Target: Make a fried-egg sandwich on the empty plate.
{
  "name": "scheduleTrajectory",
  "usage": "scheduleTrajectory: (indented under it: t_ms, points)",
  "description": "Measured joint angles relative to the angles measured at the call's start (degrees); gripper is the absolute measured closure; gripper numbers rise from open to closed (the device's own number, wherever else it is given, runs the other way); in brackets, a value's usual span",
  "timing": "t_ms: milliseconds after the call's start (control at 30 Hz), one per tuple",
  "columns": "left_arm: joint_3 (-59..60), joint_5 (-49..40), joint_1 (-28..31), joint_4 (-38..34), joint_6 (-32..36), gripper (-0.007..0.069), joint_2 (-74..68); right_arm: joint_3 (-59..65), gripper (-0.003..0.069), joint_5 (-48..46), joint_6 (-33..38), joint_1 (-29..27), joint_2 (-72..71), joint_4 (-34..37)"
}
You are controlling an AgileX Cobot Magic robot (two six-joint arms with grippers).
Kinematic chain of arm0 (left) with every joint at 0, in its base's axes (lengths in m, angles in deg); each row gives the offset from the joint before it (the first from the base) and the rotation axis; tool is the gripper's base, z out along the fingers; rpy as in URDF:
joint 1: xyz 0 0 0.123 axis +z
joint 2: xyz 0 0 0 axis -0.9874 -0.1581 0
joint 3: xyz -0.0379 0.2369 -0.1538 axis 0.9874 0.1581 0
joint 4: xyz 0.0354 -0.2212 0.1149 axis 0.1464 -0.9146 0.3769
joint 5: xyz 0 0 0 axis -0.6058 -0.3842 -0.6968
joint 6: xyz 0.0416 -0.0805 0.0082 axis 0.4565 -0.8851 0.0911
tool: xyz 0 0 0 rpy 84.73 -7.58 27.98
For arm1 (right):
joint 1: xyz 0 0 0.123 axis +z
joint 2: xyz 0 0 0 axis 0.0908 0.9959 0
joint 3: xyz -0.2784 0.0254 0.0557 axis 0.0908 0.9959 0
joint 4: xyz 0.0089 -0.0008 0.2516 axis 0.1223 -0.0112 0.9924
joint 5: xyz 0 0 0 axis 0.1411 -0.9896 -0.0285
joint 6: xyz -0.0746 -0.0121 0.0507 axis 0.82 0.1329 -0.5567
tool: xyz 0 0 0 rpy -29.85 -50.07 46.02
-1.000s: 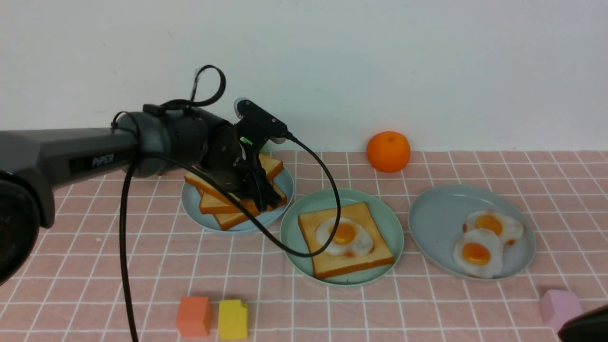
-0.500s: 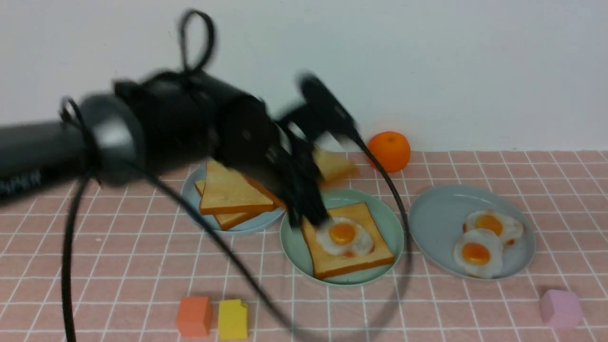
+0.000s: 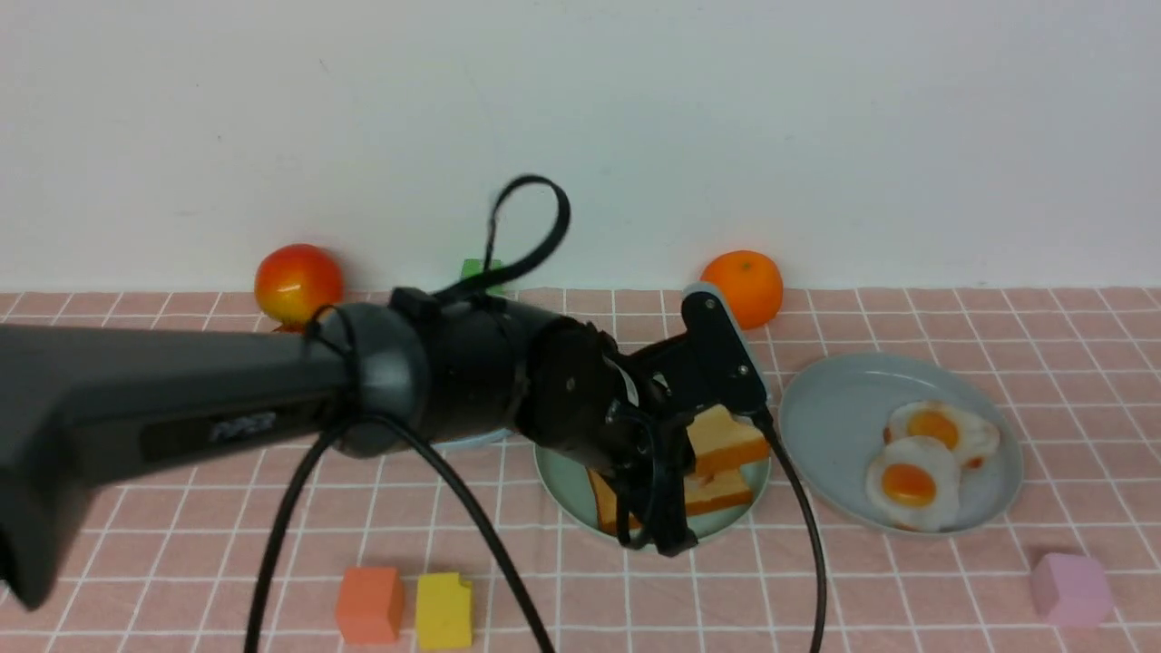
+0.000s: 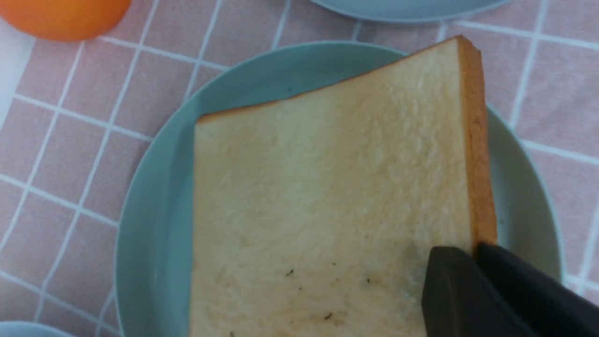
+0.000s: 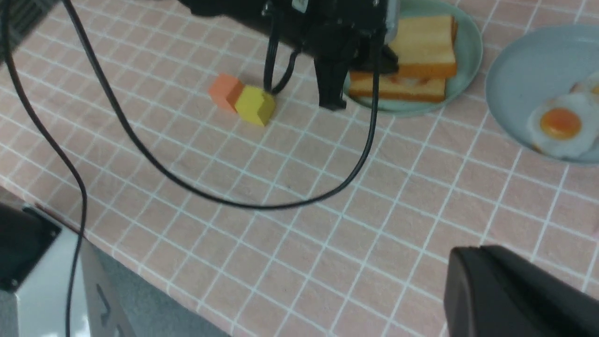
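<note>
Peeking beneath top toast [image 5: 421,42], seemingly egg [image 5: 412,80], right wrist view only.

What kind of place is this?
Probably a pretend kitchen table for robot practice: a pink checked cloth, toast and eggs on plates, toy blocks, a bare white wall.

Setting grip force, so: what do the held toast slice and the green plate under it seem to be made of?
Toast slice: probably foam or soft plastic, matte; its pored crumb looks moulded, crust uniformly orange. Mint-green plate: likely plastic or melamine, smooth satin, evenly coloured.
</note>
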Motion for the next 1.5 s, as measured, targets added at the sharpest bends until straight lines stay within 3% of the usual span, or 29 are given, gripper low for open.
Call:
scheduleTrajectory:
  t_ms: [133,533,733,833,933,967,1000,1067,1300,1500]
  points:
    - [0.0,0.4,0.0,0.18,-0.27,0.0567,-0.76,1.93,0.0616,0.0,0.0,0.0,0.0,1.74]
    - [0.0,-1.45,0.0,2.07,-0.68,0.0252,-0.53,2.86,0.0612,0.0,0.0,0.0,0.0,4.1]
    - [0.02,-5.28,0.0,1.54,-3.63,0.019,3.93,2.86,0.0605,0.0,0.0,0.0,0.0,4.1]
    - [0.22,-7.87,0.0,0.37,-9.3,0.0235,9.3,2.86,0.0602,0.0,0.0,0.0,0.0,3.88]
    - [0.41,-11.82,0.0,-0.45,-18.85,0.0393,19.43,2.86,0.0602,0.0,0.0,0.0,0.0,3.18]
    - [0.5,-12.3,0.0,-0.53,-19.39,0.0406,21.04,2.86,0.0601,0.0,0.0,0.0,0.0,3.18]
    - [1.38,-13.84,0.0,-0.68,-22.74,0.0498,26.97,2.86,0.06,0.0,0.0,0.0,0.0,3.05]
    - [4.31,-14.99,0.0,-1.25,-24.62,0.0613,35.88,2.86,0.0597,0.0,0.0,0.0,-0.13,3.06]
    - [25.27,-9.56,0.0,-8.64,-25.47,0.0613,61.88,2.86,0.0599,0.0,0.0,0.05,-3.89,2.29]
    - [45.22,0.69,0.0,-17.33,-25.47,0.0613,80.15,2.86,0.0662,0.0,0.0,0.05,-5.26,-0.27]
